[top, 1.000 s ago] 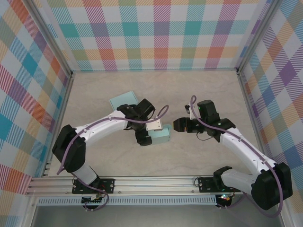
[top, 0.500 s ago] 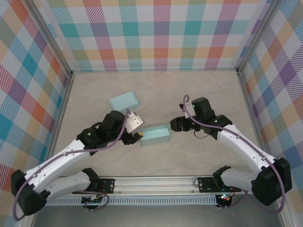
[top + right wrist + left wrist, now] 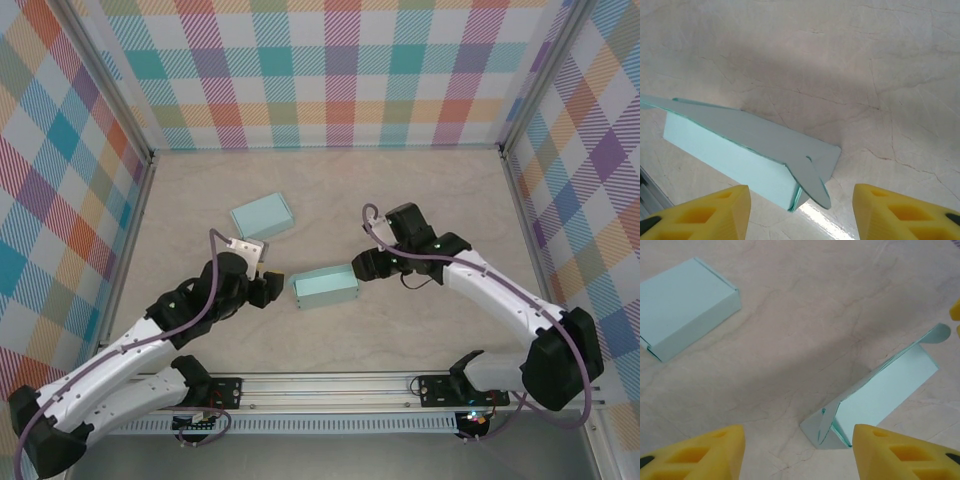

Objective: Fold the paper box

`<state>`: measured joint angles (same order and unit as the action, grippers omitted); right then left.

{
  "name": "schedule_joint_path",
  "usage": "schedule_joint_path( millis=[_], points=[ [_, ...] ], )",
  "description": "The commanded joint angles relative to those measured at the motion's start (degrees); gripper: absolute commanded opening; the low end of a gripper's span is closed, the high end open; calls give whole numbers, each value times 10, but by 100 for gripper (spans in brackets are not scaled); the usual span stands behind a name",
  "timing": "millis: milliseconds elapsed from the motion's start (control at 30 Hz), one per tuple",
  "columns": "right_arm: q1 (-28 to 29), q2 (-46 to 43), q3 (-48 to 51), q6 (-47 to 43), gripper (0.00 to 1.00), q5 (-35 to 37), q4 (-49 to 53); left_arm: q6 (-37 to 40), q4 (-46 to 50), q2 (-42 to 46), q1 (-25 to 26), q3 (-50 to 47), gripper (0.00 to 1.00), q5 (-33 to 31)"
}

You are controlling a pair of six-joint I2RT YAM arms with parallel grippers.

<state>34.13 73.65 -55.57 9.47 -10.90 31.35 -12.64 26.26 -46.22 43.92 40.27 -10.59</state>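
The left hand (image 3: pixel 797 432) has its two yellow fingers (image 3: pixel 695 455) spread apart, gripping nothing. Pale, marbled beige counter (image 3: pixel 805 305) lies beneath it. Just ahead of it and slightly to its right is the near end of the paper box (image 3: pixel 885 390), a long, light teal carton lying on its side. That end is not sealed: a loose flap stands out from it, and the inside can be seen. A rounded tab sticks out at the far end.

In the overhead view the right hand (image 3: pixel 365 265) is at the opposite end of the paper box (image 3: pixel 325 287), so the box lies between the two hands, with the left hand (image 3: pixel 270 288) just short of it. From the wrist, the right hand (image 3: pixel 800 189) also shows its fingers (image 3: pixel 700 212) apart and clamped on nothing. The box (image 3: pixel 740 145) lies just past them, a rounded flap hanging loose at the near corner.

Further out from the left hand, ahead and to its left, a second box (image 3: pixel 261 216) of the same teal lies flat and closed, well apart from the first.

Beyond both hands, bare counter (image 3: pixel 420 200) stretches to the back wall (image 3: pixel 340 70), which has a pastel plaid pattern like the side walls. A metal rail (image 3: pixel 330 385) runs along the near edge behind the hands.
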Motion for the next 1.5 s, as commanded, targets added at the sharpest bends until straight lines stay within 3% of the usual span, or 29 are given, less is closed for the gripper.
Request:
schedule_joint_path(
  millis=[0, 300, 533, 667, 1033, 1200, 1467],
  points=[
    [8, 11, -23, -25, 56, 15, 15, -20, 25, -35, -3, 17, 60, 20],
    [13, 27, -30, -31, 56, 23, 15, 20, 27, -116, -1, 46, 59, -20],
    [21, 34, -35, -31, 54, 22, 14, 26, -6, -154, 5, 58, 59, 9],
    [25, 38, -35, -28, 54, 21, 10, 16, -8, -169, 13, 55, 60, -5],
    [33, 29, -35, -12, 51, 48, 25, -7, 16, -138, 27, 60, 62, -43],
    [34, 14, -34, -15, 51, 60, 34, -6, 27, -108, 30, 61, 62, -8],
    [35, 27, -26, -10, 49, 58, 22, 2, 8, -171, 46, 78, 64, -2]
  ],
)
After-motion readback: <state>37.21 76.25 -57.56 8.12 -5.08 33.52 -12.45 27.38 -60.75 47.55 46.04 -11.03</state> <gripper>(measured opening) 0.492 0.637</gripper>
